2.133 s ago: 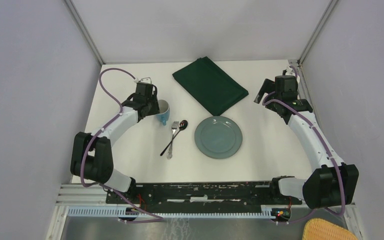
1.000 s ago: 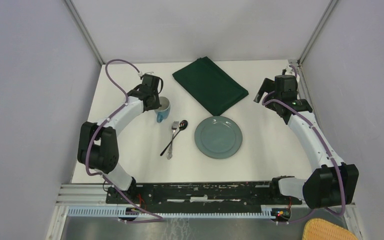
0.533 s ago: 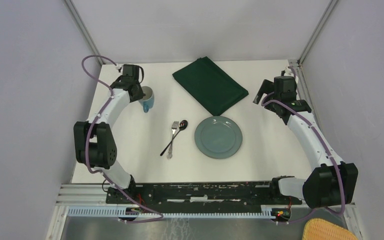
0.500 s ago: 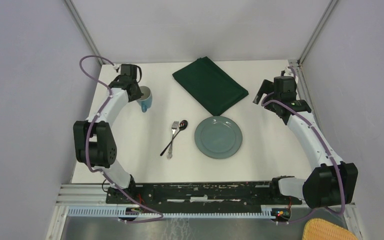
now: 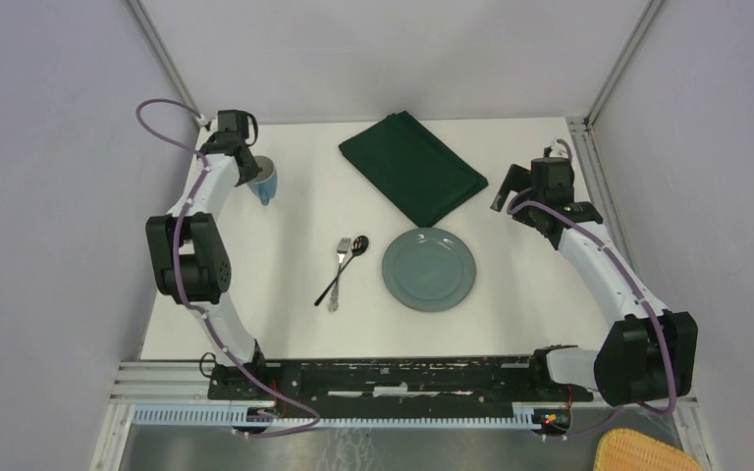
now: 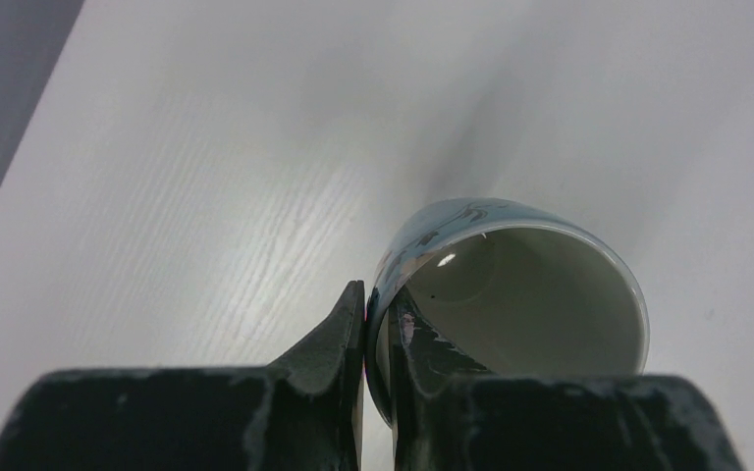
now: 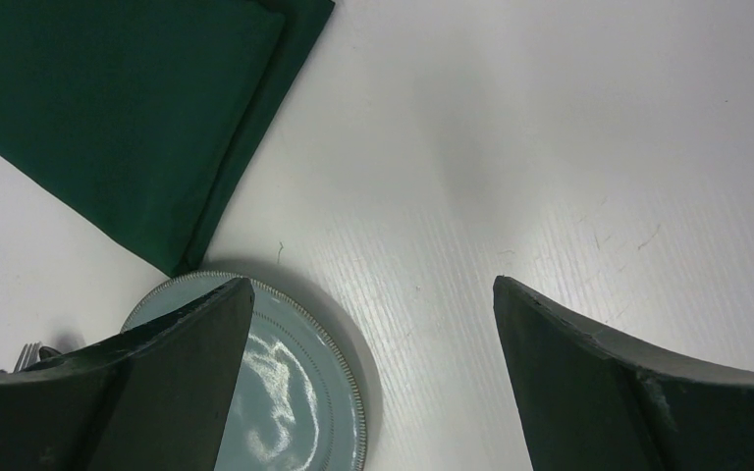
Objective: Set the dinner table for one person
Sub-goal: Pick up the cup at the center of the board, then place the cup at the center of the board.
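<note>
Seen from above, the left gripper (image 5: pixel 252 175) grips a pale blue mug (image 5: pixel 266 183) at the far left corner of the dinner table (image 5: pixel 255 285). The right gripper (image 5: pixel 504 192) hangs spread wide at the far right, beside a dark green cloth (image 5: pixel 412 167). A teal plate (image 5: pixel 429 269) lies mid-table, with a fork (image 5: pixel 343 247) and spoon (image 5: pixel 360 242) to its left. In the left wrist view the fingers pinch the mug's wall, one inside and one outside. In the right wrist view the wide jaws hold nothing, over bare tabletop.

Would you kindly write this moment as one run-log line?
left gripper: shut on mug rim, far-left corner | right gripper: open, over table beside plate | fork, spoon: left of plate | green cloth: far centre
</note>
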`<state>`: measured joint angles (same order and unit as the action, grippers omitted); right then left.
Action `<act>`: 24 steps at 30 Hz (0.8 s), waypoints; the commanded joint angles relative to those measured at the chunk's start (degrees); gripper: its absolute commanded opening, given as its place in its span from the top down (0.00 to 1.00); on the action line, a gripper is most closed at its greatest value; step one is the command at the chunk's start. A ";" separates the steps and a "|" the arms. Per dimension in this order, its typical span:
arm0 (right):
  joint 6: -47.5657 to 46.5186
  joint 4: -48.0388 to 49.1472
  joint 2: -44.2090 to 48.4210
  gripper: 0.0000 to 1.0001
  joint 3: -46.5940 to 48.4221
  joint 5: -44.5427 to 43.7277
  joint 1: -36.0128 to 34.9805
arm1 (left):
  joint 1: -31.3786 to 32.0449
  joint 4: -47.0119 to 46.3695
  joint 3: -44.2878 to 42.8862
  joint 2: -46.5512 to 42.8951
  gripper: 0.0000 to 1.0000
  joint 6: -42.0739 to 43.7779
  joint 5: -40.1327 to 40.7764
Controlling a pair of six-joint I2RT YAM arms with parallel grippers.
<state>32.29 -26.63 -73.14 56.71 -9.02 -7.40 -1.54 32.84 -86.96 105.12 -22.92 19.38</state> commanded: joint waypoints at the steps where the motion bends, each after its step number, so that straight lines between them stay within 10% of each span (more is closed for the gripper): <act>1: 0.34 3.20 -0.26 0.02 -0.29 0.58 -0.18 | -4.25 -2.69 -3.71 1.23 0.98 -3.50 2.57; 24: -0.08 3.92 -2.88 0.02 -0.36 1.05 -0.63 | -13.80 -2.94 -9.91 7.99 0.98 -5.01 2.66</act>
<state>32.25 -24.82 -75.92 56.42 -7.77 -7.51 -14.55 32.93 -93.82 112.46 -24.67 20.99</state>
